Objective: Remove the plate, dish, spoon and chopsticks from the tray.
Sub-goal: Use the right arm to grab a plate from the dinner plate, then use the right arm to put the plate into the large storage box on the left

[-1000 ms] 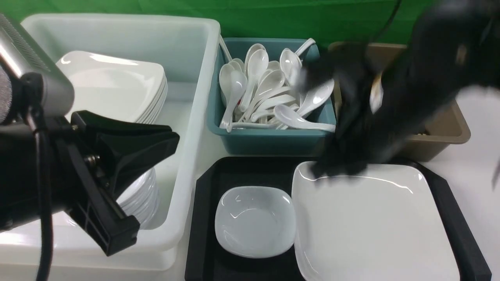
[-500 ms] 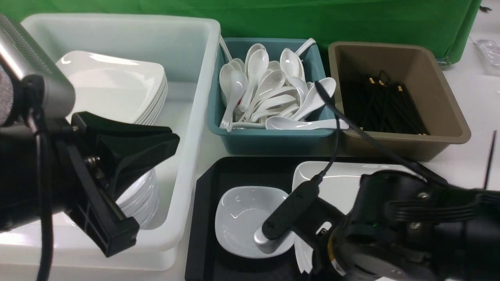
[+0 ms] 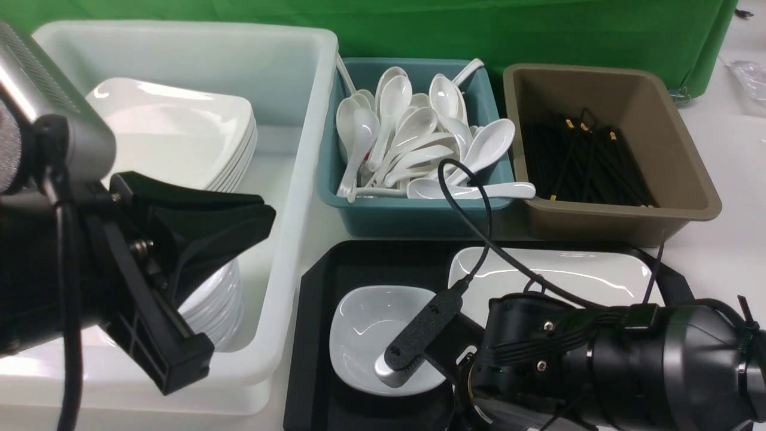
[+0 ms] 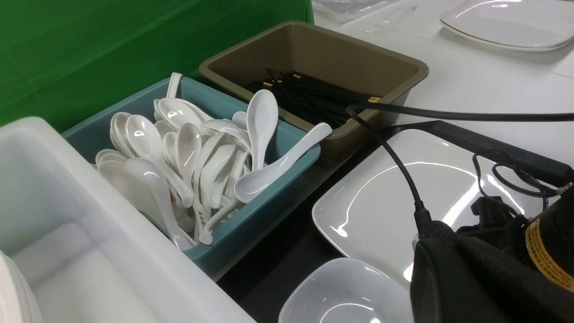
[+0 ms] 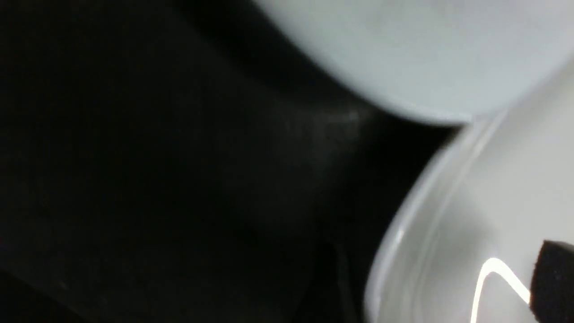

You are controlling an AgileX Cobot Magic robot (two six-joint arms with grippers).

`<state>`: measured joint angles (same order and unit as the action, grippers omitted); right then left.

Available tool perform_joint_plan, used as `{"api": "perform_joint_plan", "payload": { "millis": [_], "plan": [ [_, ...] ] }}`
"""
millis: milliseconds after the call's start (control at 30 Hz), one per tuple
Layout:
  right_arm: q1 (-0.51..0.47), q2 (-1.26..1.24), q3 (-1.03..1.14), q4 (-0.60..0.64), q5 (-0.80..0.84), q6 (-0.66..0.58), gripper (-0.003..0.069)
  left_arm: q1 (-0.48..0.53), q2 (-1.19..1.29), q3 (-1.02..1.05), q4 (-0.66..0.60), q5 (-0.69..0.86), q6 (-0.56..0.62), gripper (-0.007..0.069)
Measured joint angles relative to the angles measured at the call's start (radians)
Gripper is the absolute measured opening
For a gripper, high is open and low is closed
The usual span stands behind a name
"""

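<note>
The black tray (image 3: 317, 335) holds the small white dish (image 3: 359, 332) on its left and the large white plate (image 3: 562, 272) on its right. My right arm (image 3: 604, 359) lies low across the plate's near half and hides its own jaws in the front view. In the right wrist view one fingertip (image 5: 554, 280) hangs over the plate's inside, close to its rim (image 5: 403, 251), with nothing between the jaws; the dish (image 5: 403, 54) is beside it. Spoons (image 3: 419, 143) fill the teal bin and chopsticks (image 3: 586, 161) lie in the brown bin. My left gripper (image 3: 263, 212) hangs shut and empty over the white tub.
The white tub (image 3: 299, 120) on the left holds stacked plates (image 3: 173, 131) and dishes. The teal bin (image 3: 419, 218) and brown bin (image 3: 616, 221) stand just behind the tray. A cable (image 3: 473, 239) loops over the plate. Another plate (image 4: 506, 22) rests on the far table.
My right arm swung from up by the bins down to the tray's near side and now sits low over the plate. A spoon has shifted along the teal bin's front rim. The left arm stayed still.
</note>
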<state>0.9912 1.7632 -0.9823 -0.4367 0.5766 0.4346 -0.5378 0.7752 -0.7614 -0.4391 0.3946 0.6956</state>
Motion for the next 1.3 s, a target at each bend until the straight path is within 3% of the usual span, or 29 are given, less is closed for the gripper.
{"api": "perform_joint_plan", "payload": {
  "millis": [400, 567, 600, 633, 833, 1133, 1300],
  "plan": [
    [0.000, 0.039, -0.011, -0.004, -0.025, 0.005, 0.0563, 0.000, 0.000, 0.000, 0.000, 0.000, 0.000, 0.0017],
    [0.000, 0.044, -0.011, -0.005, 0.006, 0.005, 0.0351, 0.000, 0.000, 0.000, 0.000, 0.000, 0.000, 0.0017],
    [0.000, 0.044, -0.011, -0.005, 0.013, 0.005, 0.0339, 0.000, 0.000, 0.000, 0.000, 0.000, 0.000, 0.0017],
    [0.002, 0.044, -0.011, -0.019, 0.037, 0.001, 0.0268, 0.000, 0.000, 0.000, 0.000, 0.000, 0.000, 0.0017],
    [0.008, 0.020, -0.006, -0.041, 0.105, -0.024, 0.0227, 0.000, 0.000, 0.000, 0.000, 0.000, 0.000, 0.0017],
    [0.094, -0.264, -0.060, -0.039, 0.388, -0.029, 0.0064, 0.000, 0.000, 0.000, 0.000, 0.000, 0.005, 0.0017],
    [0.147, -0.364, -0.139, 0.008, 0.524, -0.029, 0.0057, 0.000, 0.000, 0.000, 0.021, 0.000, 0.005, 0.0017]
  ]
}}
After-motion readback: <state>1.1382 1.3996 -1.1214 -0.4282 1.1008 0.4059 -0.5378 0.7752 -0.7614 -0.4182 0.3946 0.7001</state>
